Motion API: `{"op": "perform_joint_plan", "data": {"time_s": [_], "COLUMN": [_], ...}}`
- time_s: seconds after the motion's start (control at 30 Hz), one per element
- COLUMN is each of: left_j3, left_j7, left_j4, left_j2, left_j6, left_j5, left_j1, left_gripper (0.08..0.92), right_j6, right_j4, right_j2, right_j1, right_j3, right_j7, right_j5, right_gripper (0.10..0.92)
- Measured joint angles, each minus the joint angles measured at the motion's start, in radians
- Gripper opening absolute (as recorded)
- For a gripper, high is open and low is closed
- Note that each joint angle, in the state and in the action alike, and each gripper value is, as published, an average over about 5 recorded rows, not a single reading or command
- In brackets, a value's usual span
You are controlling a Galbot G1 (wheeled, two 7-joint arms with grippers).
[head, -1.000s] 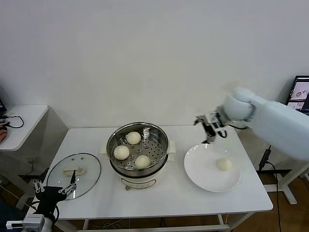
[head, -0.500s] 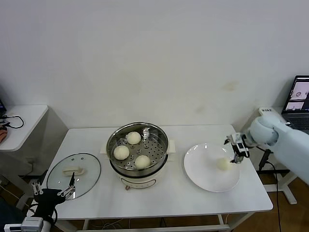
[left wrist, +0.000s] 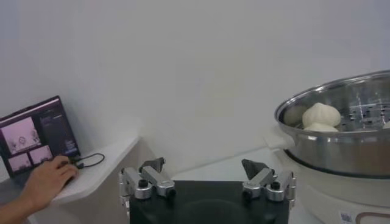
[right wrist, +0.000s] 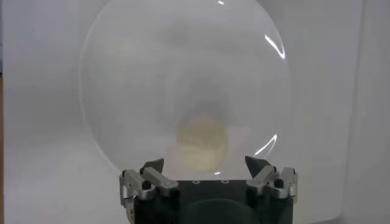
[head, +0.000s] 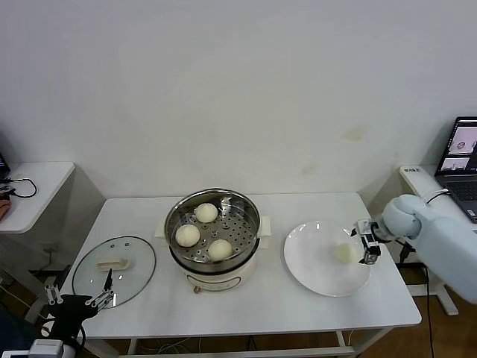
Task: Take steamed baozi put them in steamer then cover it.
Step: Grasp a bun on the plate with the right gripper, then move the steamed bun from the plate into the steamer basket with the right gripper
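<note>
We see our right gripper point(head: 366, 243) at the right edge of the white plate point(head: 313, 276), low over its rim, with its jaws spread apart and holding nothing. The one bun on the plate point(head: 343, 253) lies just to the gripper's left, close to the fingertips but not between them. From the right wrist camera that bun point(right wrist: 202, 143) sits ahead of the open fingers point(right wrist: 152, 167), roughly centred on the gap, resting on the plate point(right wrist: 128, 73).

Three more buns point(head: 187, 235) lie on the perforated tray inside the steamer point(head: 214, 270), which stands in the middle of the table point(head: 298, 309). The glass lid point(head: 114, 261) lies flat on the table to the steamer's left, well apart from it.

Our left gripper point(head: 80, 300) is held high at the table's front left corner, just beside the lid, its jaws apart and empty.
</note>
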Motion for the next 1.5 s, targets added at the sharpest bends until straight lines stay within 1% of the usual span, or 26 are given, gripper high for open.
{"op": "perform_joint_plan", "data": {"time_s": [0.13, 0.37, 0.63, 0.8, 1.2, 1.5], "left_j3": [0.0, -0.003, -0.004, -0.005, -0.006, 0.003], "left_j7": [0.0, 0.0, 0.001, 0.003, 0.003, 0.003], "left_j4": [0.002, 0.008, 0.017, 0.016, 0.008, 0.007], "left_j2": [0.0, 0.001, -0.001, -0.004, -0.007, -0.007], "left_j6": [0.0, 0.001, 0.001, 0.001, 0.0, 0.0], "left_j5": [0.0, -0.001, -0.001, -0.001, -0.001, 0.0], "left_j1": [-0.002, -0.007, -0.008, -0.007, 0.0, -0.007], "left_gripper": [0.823, 0.823, 0.823, 0.823, 0.823, 0.823], "right_j6": [0.004, 0.003, -0.012, -0.016, -0.036, -0.068], "right_j4": [-0.039, -0.095, -0.145, -0.16, -0.139, -0.06], "right_j2": [0.03, 0.08, 0.119, 0.131, 0.114, 0.065], "right_j1": [-0.009, -0.02, -0.021, -0.021, 0.012, 0.138], "right_j3": [0.011, 0.022, 0.026, 0.027, 0.007, -0.092], "right_j7": [0.002, 0.005, 0.007, 0.0, -0.024, -0.033], "right_j5": [-0.016, -0.037, -0.058, -0.061, -0.022, 0.072], "right_gripper": [0.817, 0.78, 0.701, 0.628, 0.53, 0.533]}}
